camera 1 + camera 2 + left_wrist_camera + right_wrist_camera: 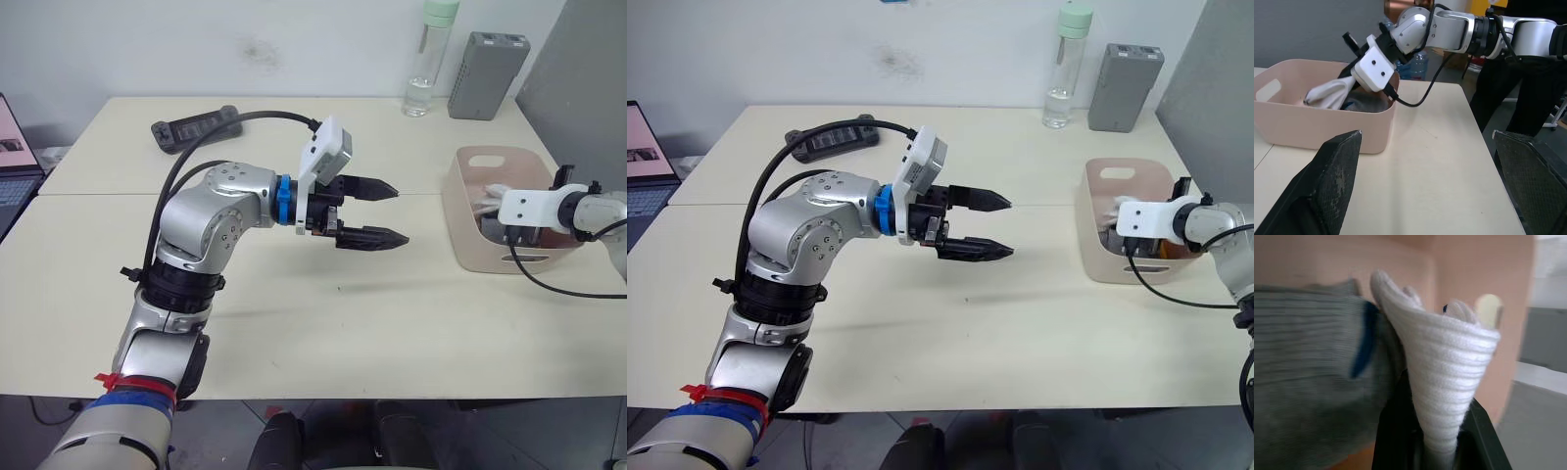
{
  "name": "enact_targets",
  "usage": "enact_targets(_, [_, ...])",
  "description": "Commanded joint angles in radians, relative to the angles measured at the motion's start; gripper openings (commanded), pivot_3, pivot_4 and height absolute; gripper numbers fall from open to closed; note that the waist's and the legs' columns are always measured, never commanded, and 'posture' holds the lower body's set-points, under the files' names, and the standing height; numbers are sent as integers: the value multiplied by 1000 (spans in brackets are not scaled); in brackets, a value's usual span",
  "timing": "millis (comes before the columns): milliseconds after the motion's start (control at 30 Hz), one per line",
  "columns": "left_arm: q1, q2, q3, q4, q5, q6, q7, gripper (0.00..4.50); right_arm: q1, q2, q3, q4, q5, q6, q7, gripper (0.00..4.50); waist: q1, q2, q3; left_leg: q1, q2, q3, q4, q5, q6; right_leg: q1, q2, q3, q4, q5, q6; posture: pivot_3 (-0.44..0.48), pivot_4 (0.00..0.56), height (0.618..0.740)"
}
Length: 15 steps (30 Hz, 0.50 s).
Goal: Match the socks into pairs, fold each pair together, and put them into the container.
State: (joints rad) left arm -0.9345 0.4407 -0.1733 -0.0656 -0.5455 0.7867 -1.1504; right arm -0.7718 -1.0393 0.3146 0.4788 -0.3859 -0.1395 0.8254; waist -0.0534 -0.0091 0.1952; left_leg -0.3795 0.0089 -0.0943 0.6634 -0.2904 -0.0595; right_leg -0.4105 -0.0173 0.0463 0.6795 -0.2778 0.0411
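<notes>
The tabletop [294, 294] is a broad, smooth, pale cream slab, matte and bare around the left tool [377, 212]. That tool hangs above it, its two black, tapered, rough-textured fingers standing apart with nothing between them, pointing toward the container [470, 230].

The container is a pale pink rectangular plastic bin with rounded corners, smooth walls and a cut-out handle slot in its end wall. It sits on the tabletop well apart from the left tool and directly under the right tool [1347, 81], which reaches down over its rim into the inside.

The right tool is clamped on a white pair [1442, 377], a soft, ribbed knit bundle folded to a rounded, cone-like shape that narrows down between the black fingers. In the left wrist view the same white fabric hangs limp from the tool just above the bin's inside. Pressed against it, just beside the right tool, lies a grey sock [1308, 372], finely ribbed knit with a small dark blue mark near the white fabric.

Beyond the container, far from both tools, stand a clear cylindrical bottle [429, 59] with a pale green cap and an upright grey box [487, 62].
</notes>
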Motion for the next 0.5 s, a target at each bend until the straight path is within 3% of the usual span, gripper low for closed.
enact_targets(33, [-2,11,-11,-12,10,-36,-14,4500,-55,-14,-44,-37,49,56,134,1518,-1,0,0,0,0,0,0,0,0,0,0,0,0,0,0,0,150,740])
enact_targets(300, [2,15,-19,6,26,-59,-26,4500,-36,-44,-97,-164,141,232,347,4376,3,0,0,0,0,-1,1,0,0,0,0,-1,0,0,0,0,150,740])
enact_targets(500, [11,21,-12,11,30,-67,-27,4500,26,-100,-184,-311,200,344,398,4443,6,0,0,0,0,-1,1,0,0,0,0,-1,1,0,0,0,150,740])
